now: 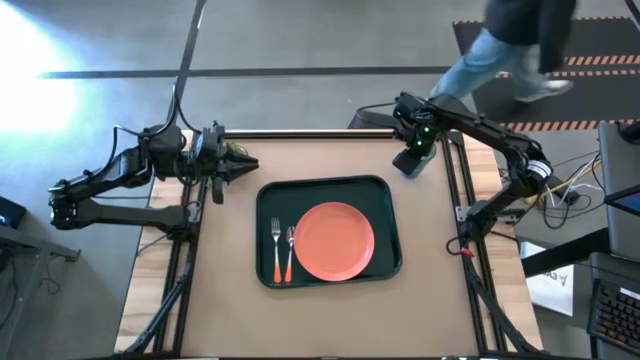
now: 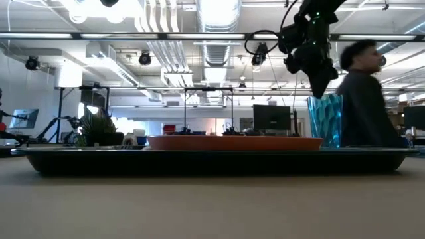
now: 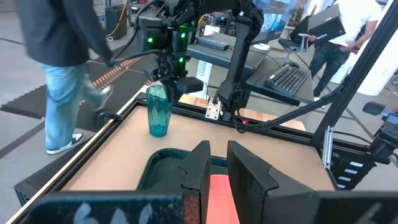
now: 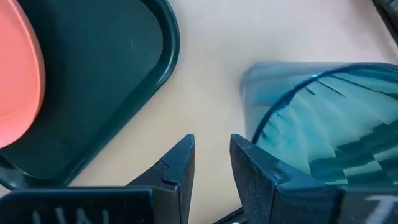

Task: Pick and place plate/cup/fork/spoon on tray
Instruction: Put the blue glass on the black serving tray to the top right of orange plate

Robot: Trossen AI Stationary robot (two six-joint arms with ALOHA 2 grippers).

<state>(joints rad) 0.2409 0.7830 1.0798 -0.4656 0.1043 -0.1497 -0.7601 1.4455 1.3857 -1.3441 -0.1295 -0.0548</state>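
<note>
The dark tray (image 1: 385, 200) lies at the table's middle. The salmon plate (image 1: 335, 241) lies flat on it, with the orange-handled fork (image 1: 276, 250) and spoon (image 1: 290, 250) side by side to the plate's left. The teal cup (image 1: 410, 163) stands upright on the table beyond the tray's far right corner, and it also shows in the low view (image 2: 325, 119). My right gripper (image 4: 212, 149) hangs just above and beside the cup's rim (image 4: 292, 93), its fingers nearly together and holding nothing. My left gripper (image 3: 217, 155) waits shut at the table's far left, pointing right.
A person (image 1: 500, 50) walks past beyond the table's far edge and shows behind the cup in the low view (image 2: 362, 99). A small green plant (image 2: 98, 129) stands at the low view's left. Bare tabletop (image 1: 430, 300) lies right of and in front of the tray.
</note>
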